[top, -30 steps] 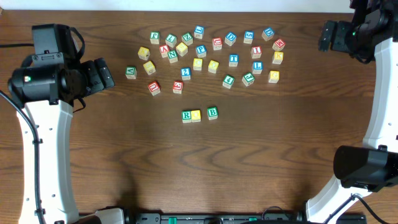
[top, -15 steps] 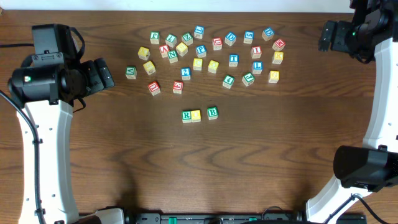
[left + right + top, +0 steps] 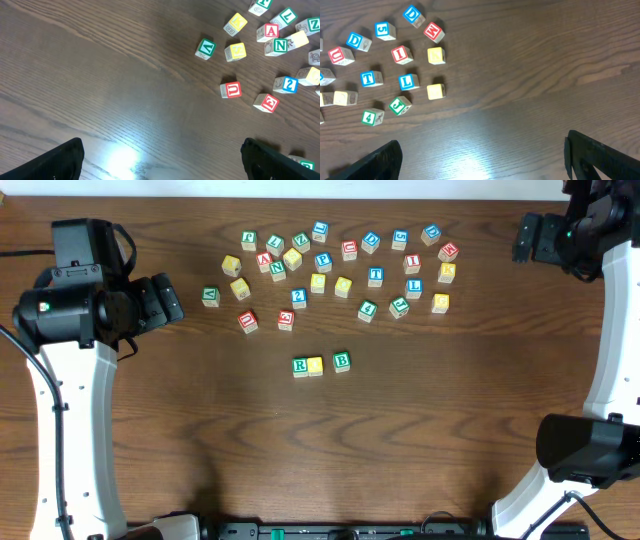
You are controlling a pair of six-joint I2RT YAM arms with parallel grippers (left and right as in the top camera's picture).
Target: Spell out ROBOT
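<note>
claw (image 3: 160,154) spread wide over table (image 3: 100,75); letter cubes (image 3: 233,90) upper right

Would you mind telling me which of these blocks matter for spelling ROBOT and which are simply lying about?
For the job: green R cube, yellow-faced cube beside it, green B cube, blue T cube; one more yellow-faced cube is needed, which one I cannot tell.
Lying about: red A cube, green N cube, blue L cube, red M cube.
</note>
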